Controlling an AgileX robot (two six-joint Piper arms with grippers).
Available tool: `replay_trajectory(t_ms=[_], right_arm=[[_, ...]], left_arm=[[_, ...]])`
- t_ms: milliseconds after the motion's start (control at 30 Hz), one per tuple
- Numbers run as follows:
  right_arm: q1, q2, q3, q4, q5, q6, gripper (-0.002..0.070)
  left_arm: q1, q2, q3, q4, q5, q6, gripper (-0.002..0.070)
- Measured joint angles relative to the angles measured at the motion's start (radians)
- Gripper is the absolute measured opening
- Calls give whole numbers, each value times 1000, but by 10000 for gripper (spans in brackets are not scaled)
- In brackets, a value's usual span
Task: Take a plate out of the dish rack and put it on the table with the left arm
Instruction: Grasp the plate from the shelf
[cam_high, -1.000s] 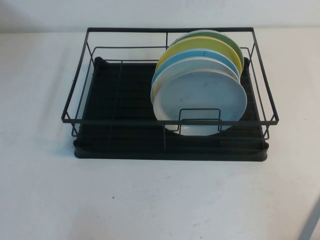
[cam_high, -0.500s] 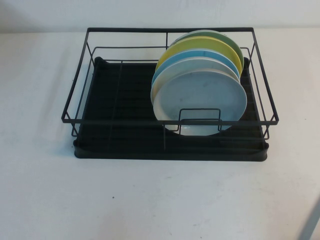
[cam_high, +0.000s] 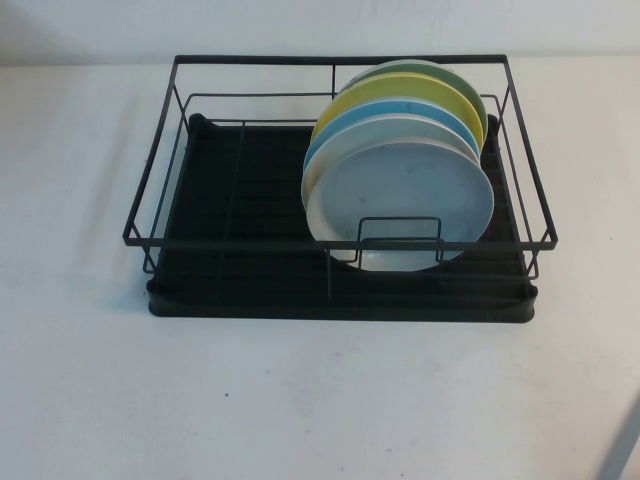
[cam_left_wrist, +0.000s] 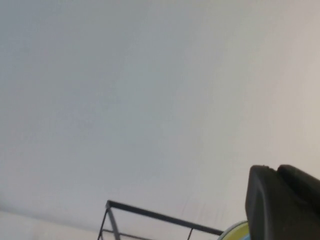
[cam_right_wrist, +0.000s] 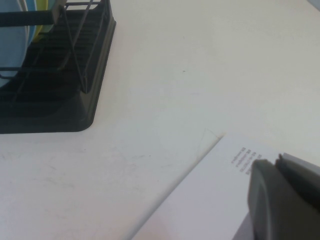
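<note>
We logged the rack (cam_high: 340, 190) sitting on the table (cam_high: 320, 400), with a stack of plates standing on edge in its right half, leaning back toward the far rail. The front one was the pale grey-blue plate (cam_high: 400, 200), upright behind the small wire loop on the rack's near rail; behind it we saw a cream plate (cam_high: 312, 195), then a blue plate (cam_high: 345, 125), a yellow plate (cam_high: 400, 88) and a green plate (cam_high: 470, 95) at the back. No arm appeared in the high view. The left gripper (cam_left_wrist: 282, 205) showed only as a dark body edge in its wrist view, aimed mostly at the wall above the rack's far rail, with a sliver of the yellow plate visible; we could not tell whether its pincer was wide or narrow. The right gripper (cam_right_wrist: 285, 200) showed likewise as a dark edge, parked over the table off the rack's near right corner, beside a white printed sheet (cam_right_wrist: 220, 195); its pincer state also could not be read. We judged the task to be at its start: approach not yet made, plate untouched. The next move likely called for the left arm to come over the rack's near rail, open, take the grey-blue plate by its upper rim, and lift it clear of the wire loop before setting it on the table.
</note>
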Motion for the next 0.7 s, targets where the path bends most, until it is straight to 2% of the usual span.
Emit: replay_trajectory(t_ms=[233,467,533,600,700], right_arm=[[0,0,0,0,0,0,-20],[0,0,0,0,0,0,-20],[0,0,0,0,0,0,-20],[0,0,0,0,0,0,-20],[0,0,0,0,0,0,-20]], left_arm=[[0,0,0,0,-95,-58,-4],[0,0,0,0,-77,-157,-4],[0,-1,0,0,23,-230,-4],[0,-1,-23,-9,267,-323,-4],[0,-1,-92,-13,560,-334,-4]])
